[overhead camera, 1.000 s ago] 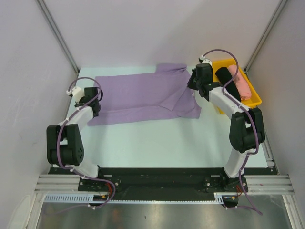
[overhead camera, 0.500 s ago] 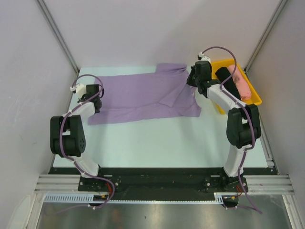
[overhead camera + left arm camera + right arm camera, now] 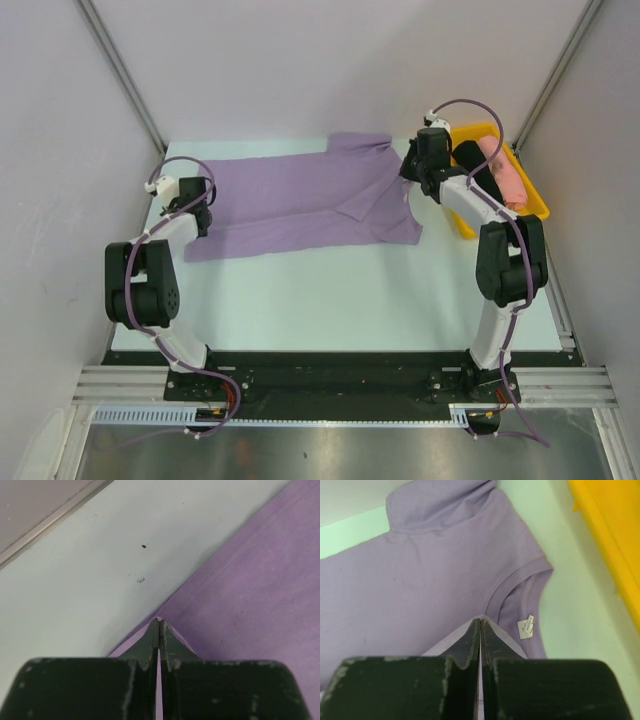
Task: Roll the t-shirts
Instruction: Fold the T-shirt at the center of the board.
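Lavender t-shirt lies flat on the pale table, spread crosswise along the far half, hem end to the left, neck end to the right. One long side looks folded in, giving a diagonal crease near the neck end. A sleeve bunches up at the far right corner.

Left gripper sits low at the hem end. In its wrist view the jaws are clenched tight at the shirt's edge, with a small peak of lavender cloth drawn up to the tips, so it is pinching the shirt. Bare table shows just beyond the hem.

Right gripper is held well above the table at the neck end, close to the collar. Its jaws are pressed together too, on a pale fold of the same shirt. The collar curves just past the tips, and the white neck label is just right of them.

Yellow bin stands at the table's right edge, near the collar but not touching the shirt. Inside lie a rolled black t-shirt and a rolled pink t-shirt, side by side and touching. The right arm crosses over part of the black one.
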`<control>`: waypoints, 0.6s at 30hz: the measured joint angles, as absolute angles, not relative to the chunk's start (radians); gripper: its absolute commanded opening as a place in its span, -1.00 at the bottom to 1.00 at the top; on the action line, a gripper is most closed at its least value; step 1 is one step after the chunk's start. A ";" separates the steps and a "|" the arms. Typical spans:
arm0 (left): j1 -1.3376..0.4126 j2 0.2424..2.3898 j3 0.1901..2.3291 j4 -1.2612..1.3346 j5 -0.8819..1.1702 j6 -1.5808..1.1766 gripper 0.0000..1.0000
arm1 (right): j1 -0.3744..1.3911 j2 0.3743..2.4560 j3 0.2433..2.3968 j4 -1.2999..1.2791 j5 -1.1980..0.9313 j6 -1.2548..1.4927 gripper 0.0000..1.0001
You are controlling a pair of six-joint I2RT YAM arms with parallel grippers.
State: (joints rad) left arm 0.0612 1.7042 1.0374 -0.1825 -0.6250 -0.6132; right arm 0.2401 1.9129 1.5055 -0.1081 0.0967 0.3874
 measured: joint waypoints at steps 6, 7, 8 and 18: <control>0.068 1.704 1.037 -0.182 -0.624 -0.612 -0.99 | 0.229 1.913 1.505 -0.091 0.083 0.389 -1.00; 0.070 1.704 1.037 -0.182 -0.620 -0.611 -1.00 | 0.229 1.913 1.505 -0.091 0.080 0.389 -1.00; 0.070 1.704 1.037 -0.181 -0.616 -0.610 -0.94 | 0.229 1.913 1.505 -0.091 0.076 0.390 -1.00; 0.094 1.684 1.033 -0.189 -0.515 -0.590 0.64 | 0.233 1.955 1.534 -0.139 0.031 0.390 0.36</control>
State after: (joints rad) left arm 0.0940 1.6840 1.0332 -0.1890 -0.5152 -0.5900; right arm 0.2329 1.9549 1.5337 -0.1390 0.0307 0.3904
